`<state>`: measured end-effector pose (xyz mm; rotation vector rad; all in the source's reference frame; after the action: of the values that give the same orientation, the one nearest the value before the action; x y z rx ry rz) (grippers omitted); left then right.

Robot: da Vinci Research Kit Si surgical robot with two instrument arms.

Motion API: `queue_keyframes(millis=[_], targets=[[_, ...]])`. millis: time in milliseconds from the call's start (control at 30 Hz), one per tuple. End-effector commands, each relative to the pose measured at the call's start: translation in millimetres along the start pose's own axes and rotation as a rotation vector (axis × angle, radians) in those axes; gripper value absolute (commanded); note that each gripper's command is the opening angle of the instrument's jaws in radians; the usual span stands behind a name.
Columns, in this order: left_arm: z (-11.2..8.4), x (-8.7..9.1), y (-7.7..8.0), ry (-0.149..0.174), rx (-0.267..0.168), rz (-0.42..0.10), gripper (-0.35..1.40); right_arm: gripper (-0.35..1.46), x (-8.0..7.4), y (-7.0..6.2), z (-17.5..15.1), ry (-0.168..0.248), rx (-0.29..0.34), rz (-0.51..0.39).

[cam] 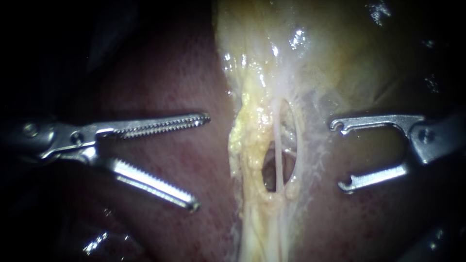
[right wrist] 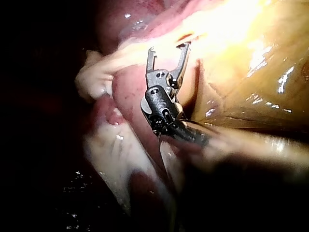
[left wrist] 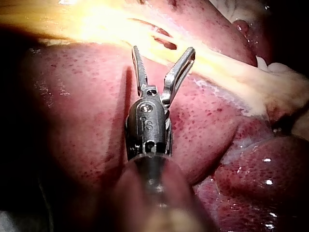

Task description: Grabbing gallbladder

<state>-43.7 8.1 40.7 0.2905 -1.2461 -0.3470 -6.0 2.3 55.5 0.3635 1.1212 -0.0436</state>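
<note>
Endoscope view: the left instrument (cam: 200,161), a steel shaft ending in two long toothed blades, is coming in over the dark red, speckled liver (cam: 160,82). Its claw is standing released, with a wide gap between the two halves and nothing gripped. Its tips are lying apart from the tissue band at centre.

The right instrument (cam: 340,155), steel with two slim hook-tipped arms, is coming in from the opposite side. Its claw is likewise standing released and is holding nothing. Whether its tips are touching the membrane beneath cannot be told.

The yellow-white fatty band (cam: 250,140) is running between the two instruments. An oval window is showing in it, and a thin whitish strand (cam: 277,145) is crossing that window lengthwise.

The gallbladder (cam: 349,58), a glistening yellow-tan sac, is lying past the band's far end on the right instrument's side, ungrasped and clear of both claws.

Left wrist view: the left instrument (left wrist: 164,50) is hovering over the liver (left wrist: 72,121), claw spread, with the fatty band (left wrist: 96,24) just ahead of its tips.

Right wrist view: the right instrument (right wrist: 169,48) is showing its claw spread, tips near the bright band, with the gallbladder (right wrist: 251,82) lying beside it.
</note>
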Motion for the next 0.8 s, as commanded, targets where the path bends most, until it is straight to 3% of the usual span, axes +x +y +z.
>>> queue_keyframes(millis=[33, 233, 367, 567, 800], targets=[[-0.1, -0.1, 0.0, 0.0, 0.0, 0.0, 0.79, 0.58, 0.0, 0.0, 0.0, 0.0, 0.001, 0.0], [-0.1, -0.9, 0.6, -0.003, 0.005, 0.0, 0.67, 0.58, -0.1, 0.1, 0.0, 0.0, 0.0, 0.0], [0.8, -1.2, 1.9, -0.001, 0.003, -0.01, 0.62, 0.58, -0.1, 0.0, 0.0, 0.0, 0.0, -0.001], [2.5, -0.7, 3.9, -0.001, -0.001, -0.011, 0.59, 0.58, -0.2, 0.0, -0.2, 0.0, 0.001, -0.001], [4.0, 0.2, 5.1, 0.007, -0.005, -0.008, 0.56, 0.58, -0.2, 0.0, -0.2, 0.0, 0.002, -0.001]])
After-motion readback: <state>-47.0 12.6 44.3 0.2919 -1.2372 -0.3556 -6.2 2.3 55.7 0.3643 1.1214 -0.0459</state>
